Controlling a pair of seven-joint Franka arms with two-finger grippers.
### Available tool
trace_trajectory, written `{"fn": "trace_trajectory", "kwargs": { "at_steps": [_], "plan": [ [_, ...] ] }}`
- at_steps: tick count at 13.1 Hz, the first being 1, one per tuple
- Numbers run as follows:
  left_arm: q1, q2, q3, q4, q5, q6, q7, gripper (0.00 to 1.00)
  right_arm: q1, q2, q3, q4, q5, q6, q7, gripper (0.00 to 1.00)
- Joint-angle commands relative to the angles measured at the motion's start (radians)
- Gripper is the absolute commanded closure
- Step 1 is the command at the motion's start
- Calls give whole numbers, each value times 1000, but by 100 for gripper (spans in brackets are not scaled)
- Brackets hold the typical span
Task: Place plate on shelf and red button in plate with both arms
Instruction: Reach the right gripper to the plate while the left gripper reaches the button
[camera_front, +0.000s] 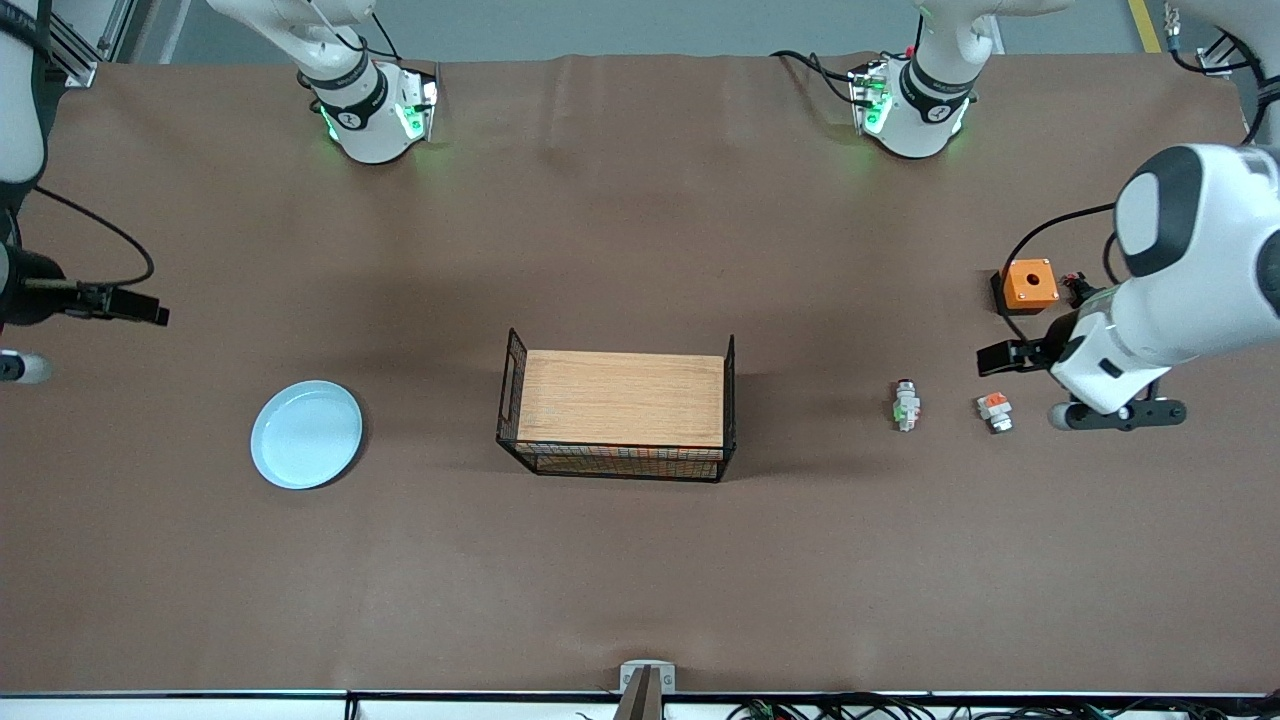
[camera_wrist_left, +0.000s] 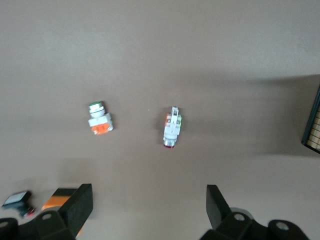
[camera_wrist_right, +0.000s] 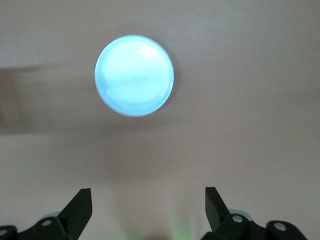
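Nearest the front camera lies the round, shallow, pale blue plate (camera_front: 306, 434), flat on the brown table cloth (camera_front: 640, 560) toward the right arm's end from the black wire basket with a wooden top (camera_front: 620, 400), wide bare cloth all round its rim. Toward the left arm's end from that basket lies the tiny white-grey red button (camera_front: 906, 405), on its side, well apart from the basket's edge. Just beside it sits a small white piece with an orange block (camera_front: 994, 411); an orange square box with a hole (camera_front: 1029, 284) stands farther from the camera. The left gripper (camera_wrist_left: 150, 207) hangs over bare cloth near these parts, fingers spread. The right gripper (camera_wrist_right: 148, 207) hovers near the plate, fingers spread, holding nothing.
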Motion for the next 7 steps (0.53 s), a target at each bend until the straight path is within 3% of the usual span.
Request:
{"fn": "trace_trajectory", "kwargs": {
  "at_steps": [1, 7],
  "plan": [
    [-2, -14, -18, -136, -13, 170, 10, 1, -15, 48, 12, 2, -3, 105, -23, 0],
    [0, 44, -52, -273, -13, 358, 80, 1, -26, 133, 15, -254, 13, 588, -51, 0]
  ]
}}
